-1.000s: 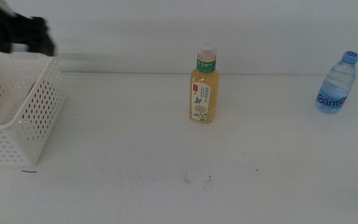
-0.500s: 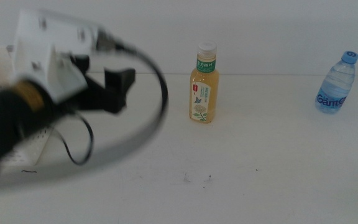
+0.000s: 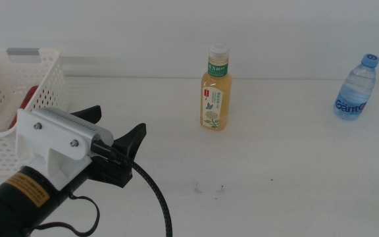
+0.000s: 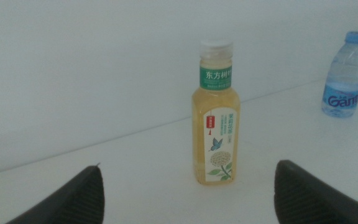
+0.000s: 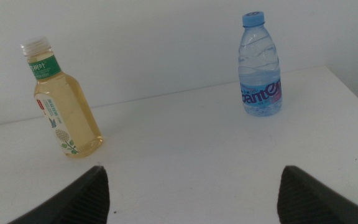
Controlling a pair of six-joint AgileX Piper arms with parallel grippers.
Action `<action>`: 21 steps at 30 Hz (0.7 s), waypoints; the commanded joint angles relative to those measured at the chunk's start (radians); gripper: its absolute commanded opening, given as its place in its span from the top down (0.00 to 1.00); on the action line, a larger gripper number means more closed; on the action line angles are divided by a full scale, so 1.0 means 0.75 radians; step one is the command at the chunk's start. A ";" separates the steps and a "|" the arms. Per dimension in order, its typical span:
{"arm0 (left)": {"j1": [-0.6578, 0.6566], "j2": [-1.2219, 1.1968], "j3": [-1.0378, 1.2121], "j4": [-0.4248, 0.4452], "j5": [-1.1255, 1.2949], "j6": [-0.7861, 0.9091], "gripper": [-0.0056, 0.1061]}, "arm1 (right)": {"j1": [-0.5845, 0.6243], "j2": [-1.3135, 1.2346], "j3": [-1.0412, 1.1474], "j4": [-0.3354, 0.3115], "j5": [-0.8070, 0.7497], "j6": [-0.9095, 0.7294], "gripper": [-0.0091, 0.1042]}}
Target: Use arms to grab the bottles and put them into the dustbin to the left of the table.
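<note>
The yellow tea bottle stands upright mid-table, cap up, the water bottle upright far right. The left gripper, jaws wide apart and empty, faces the tea bottle beside the dustbin; the right gripper is likewise spread.

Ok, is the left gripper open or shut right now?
Open. The left gripper has its fingers spread wide apart and empty, pointing toward the upright tea bottle.

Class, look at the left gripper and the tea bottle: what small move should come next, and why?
Probably move the left gripper forward toward the tea bottle. Its jaws are open and empty, the bottle stands upright between them in the wrist view, and bare table separates them.
</note>
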 commanded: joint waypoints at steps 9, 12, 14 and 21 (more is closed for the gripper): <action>-0.012 0.051 0.005 0.105 -0.024 -0.043 0.11 | -0.007 -0.007 0.004 -0.020 -0.015 -0.002 0.16; -0.012 0.193 0.005 0.079 -0.184 -0.063 0.11 | -0.007 -0.007 0.004 -0.020 -0.015 -0.002 0.16; -0.012 0.317 0.005 0.079 -0.342 -0.086 0.11 | -0.007 -0.007 0.004 -0.020 -0.015 -0.002 0.16; -0.012 0.762 -0.211 0.188 -0.553 -0.158 0.11 | -0.007 -0.007 0.004 -0.020 -0.015 -0.002 0.16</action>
